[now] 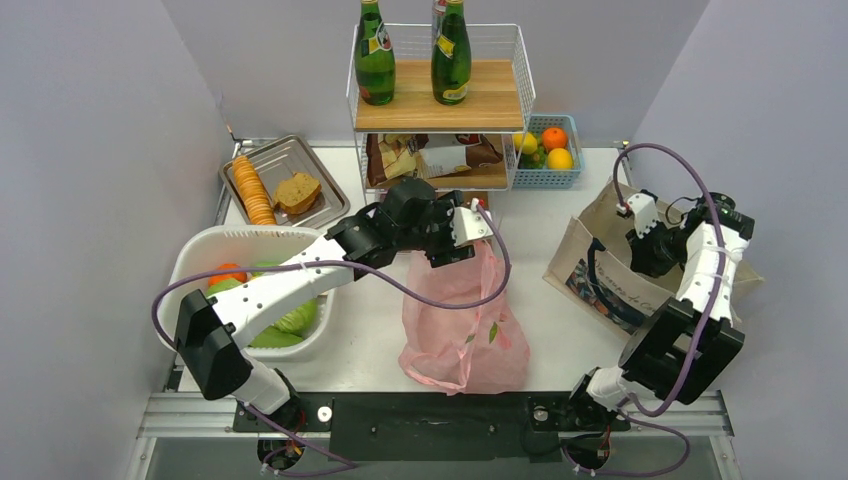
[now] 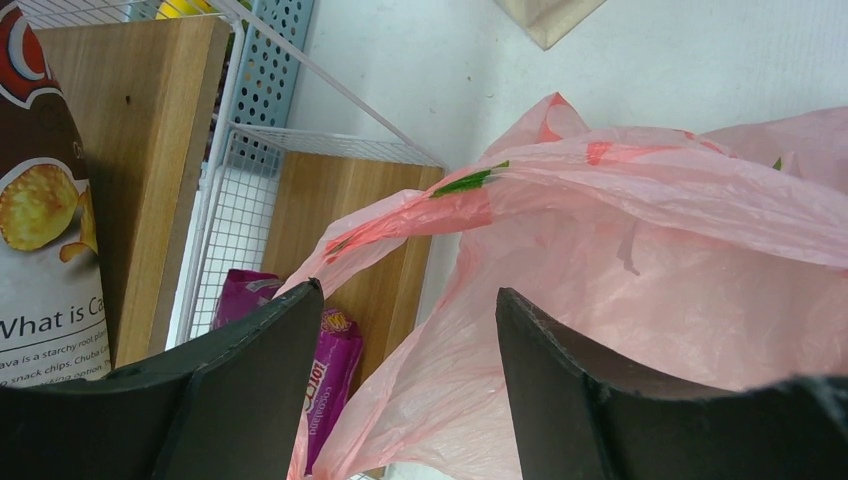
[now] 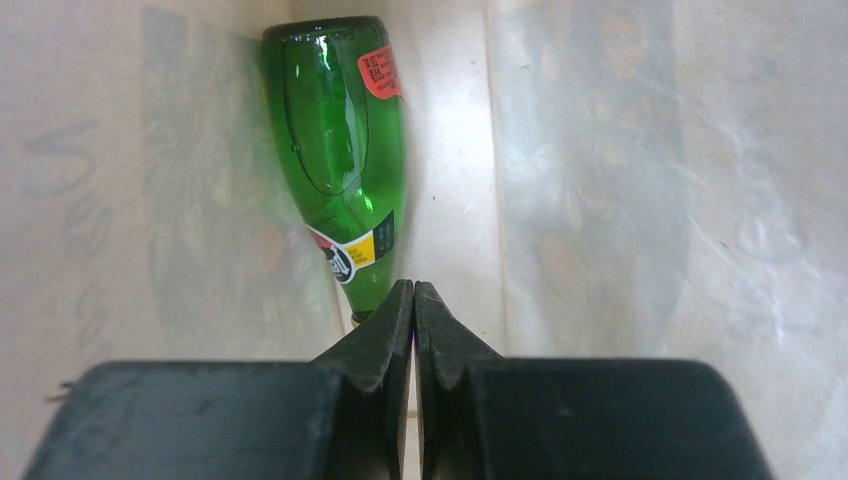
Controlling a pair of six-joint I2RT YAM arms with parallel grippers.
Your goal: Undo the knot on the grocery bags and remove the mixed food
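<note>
A thin pink carrier bag (image 1: 465, 335) is lying slumped at the middle of the desk (image 1: 560, 205), toward the near edge, with its gathered top pointing to the far side. The left hand (image 1: 478, 236) is being held over that far end of the bag. In the left wrist view its two fingers are being shown spread wide apart with nothing clamped, and a stretched loop handle (image 2: 560, 165) is running across just beyond the fingertips. The knot is not being shown clearly, but it is being judged as already undone. The bag is looking slack and empty, so its contents are being judged as already taken out. At the right, the right hand (image 1: 640, 245) is sitting inside a beige canvas tote (image 1: 590, 275). In the right wrist view its fingers are pressed together on nothing, and a green bottle (image 3: 335, 150) is lying on its side just beyond their tips. A purple snack packet (image 2: 335, 370) is resting on the lower board of the wire shelf (image 1: 520, 60). Whether the bottle or the packet came out of the pink bag cannot be told. The work is being judged as late, with the emptying largely done.
</note>
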